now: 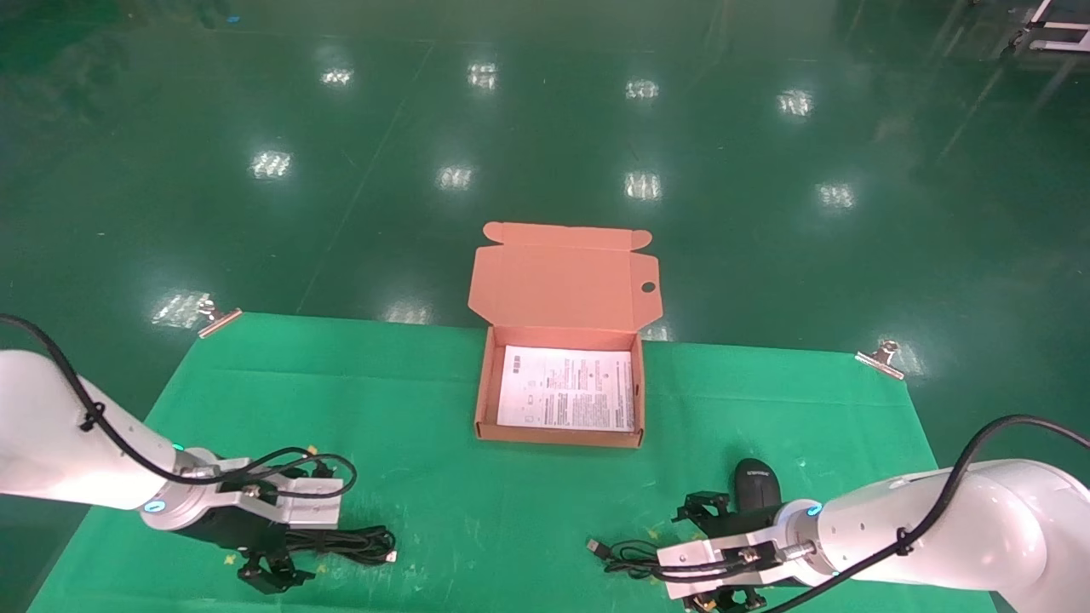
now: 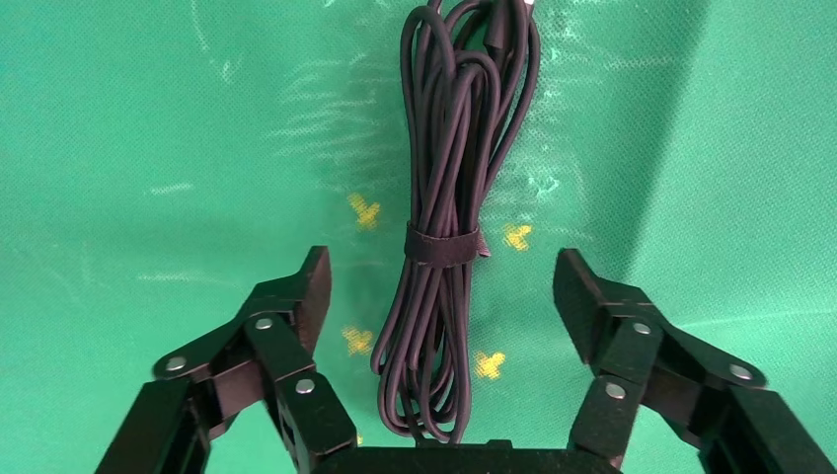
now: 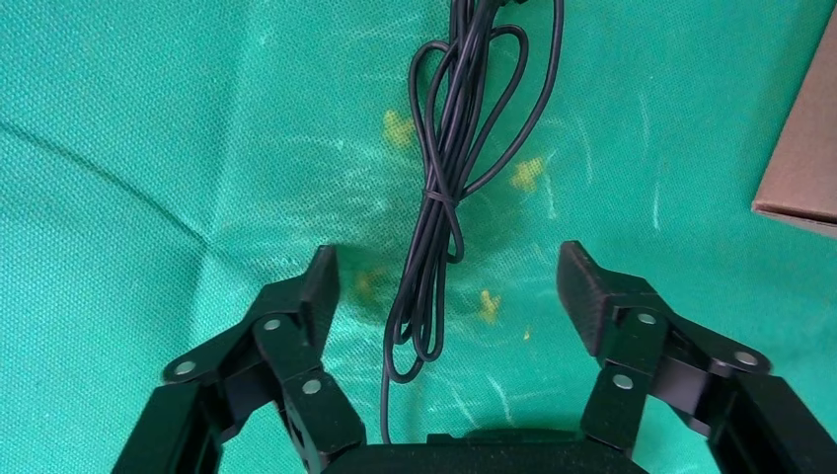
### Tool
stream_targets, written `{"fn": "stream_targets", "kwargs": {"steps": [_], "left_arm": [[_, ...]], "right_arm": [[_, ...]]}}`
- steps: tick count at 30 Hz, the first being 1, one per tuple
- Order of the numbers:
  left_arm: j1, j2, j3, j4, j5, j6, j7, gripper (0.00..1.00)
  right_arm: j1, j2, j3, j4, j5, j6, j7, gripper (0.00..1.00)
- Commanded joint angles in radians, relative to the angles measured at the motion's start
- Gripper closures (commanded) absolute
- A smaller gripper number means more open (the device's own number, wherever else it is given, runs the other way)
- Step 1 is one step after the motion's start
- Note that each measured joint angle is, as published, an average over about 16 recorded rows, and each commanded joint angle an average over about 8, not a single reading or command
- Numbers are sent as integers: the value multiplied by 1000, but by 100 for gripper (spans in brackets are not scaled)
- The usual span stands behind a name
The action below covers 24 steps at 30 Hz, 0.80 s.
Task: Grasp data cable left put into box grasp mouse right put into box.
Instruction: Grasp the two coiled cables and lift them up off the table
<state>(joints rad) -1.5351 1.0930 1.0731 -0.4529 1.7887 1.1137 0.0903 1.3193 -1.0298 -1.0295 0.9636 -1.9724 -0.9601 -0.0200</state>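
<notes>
left pincer (image 2: 439, 296) wide open, empty, straddling data cable (image 2: 449, 237) to grab | right pincer (image 3: 444, 296) wide open, empty, straddling mouse cord (image 3: 439, 197) | box (image 1: 558, 438) at 12 o'clock, lid open to receive

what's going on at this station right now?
Both arms are low over the green cloth, nothing grasped yet. The left gripper is open, straddling the strapped data cable lying on the cloth. The right gripper is open over the thin mouse cord; the mouse sits beside that wrist. The box stands open at the cloth's far edge, holding only a printed sheet.
</notes>
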Motion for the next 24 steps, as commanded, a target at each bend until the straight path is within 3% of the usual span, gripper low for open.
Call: {"fn": "stream_targets", "kwargs": {"steps": [1,24], "left_arm": [[0,0,0,-1,0,0,-1,100],[0,-2,0,-6,1,2,-2,100]], "right_arm": [[0,0,0,1,0,-1,0,100],[1,2,1,3,2,-3,-1,100]]}}
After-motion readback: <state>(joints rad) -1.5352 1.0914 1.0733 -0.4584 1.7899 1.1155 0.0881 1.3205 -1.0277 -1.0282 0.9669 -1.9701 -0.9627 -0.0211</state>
